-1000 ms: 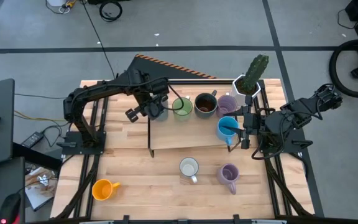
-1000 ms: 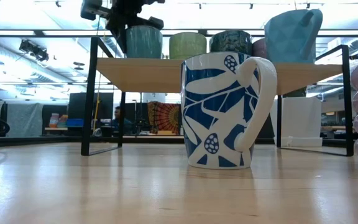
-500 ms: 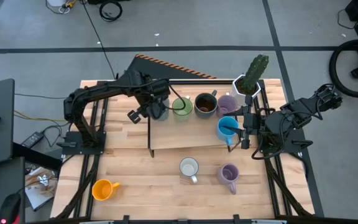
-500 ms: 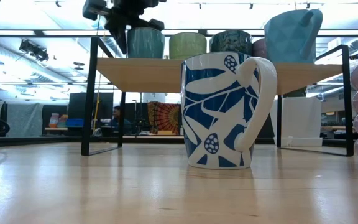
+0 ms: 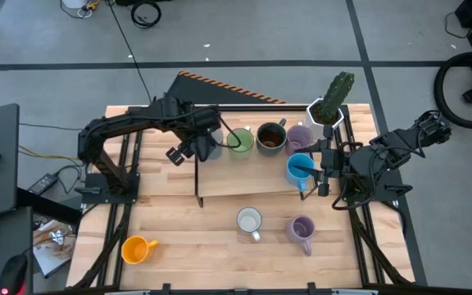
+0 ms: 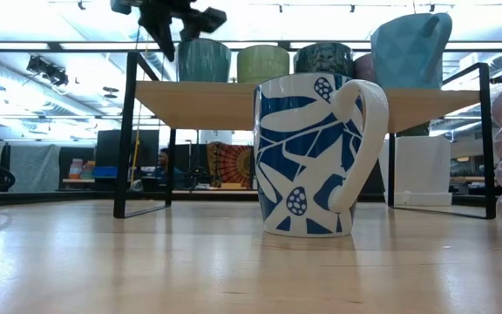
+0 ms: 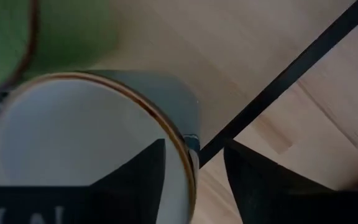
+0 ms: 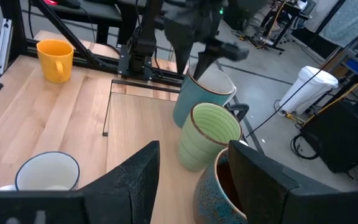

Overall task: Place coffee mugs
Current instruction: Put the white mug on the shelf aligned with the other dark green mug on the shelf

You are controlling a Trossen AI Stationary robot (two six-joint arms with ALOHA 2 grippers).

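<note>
Hovering gripper: the left gripper (image 7: 194, 148) hangs over the teal mug (image 6: 203, 59) at the left end of the shelf (image 5: 244, 176).
Left grip: its fingers are spread. In the left wrist view 1 finger (image 7: 138, 171) shows over the mug's mouth and the other outside its wall. The rim passes between them and neither finger presses it.
Left height: in the low view a fingertip reaches below the teal mug's rim, beside it.
Teal mug: upright on the shelf's back-left corner, with a white inside.
Shelf row: 4 mugs stand along the shelf's back edge. From left to right they are teal, green mug (image 5: 238, 141), brown mug (image 5: 270, 139) and lavender mug (image 5: 300, 136), each close beside the next.
Blue mug (image 5: 297, 170): on the shelf near its right edge, in front of the lavender mug.
Right gripper (image 5: 318, 170): at the shelf's right edge, right against the blue mug.
Right grip: it does not hold the blue mug.
Tabletop (image 5: 187, 238): the white mug (image 5: 249, 220) and the 2nd lavender mug (image 5: 301, 229) stand upright between the shelf and the front edge, near each other.
Orange mug (image 5: 135, 248): near the tabletop's front-left corner, well apart from the others.
Cactus pot (image 5: 326, 106): by the shelf's back-right corner.
</note>
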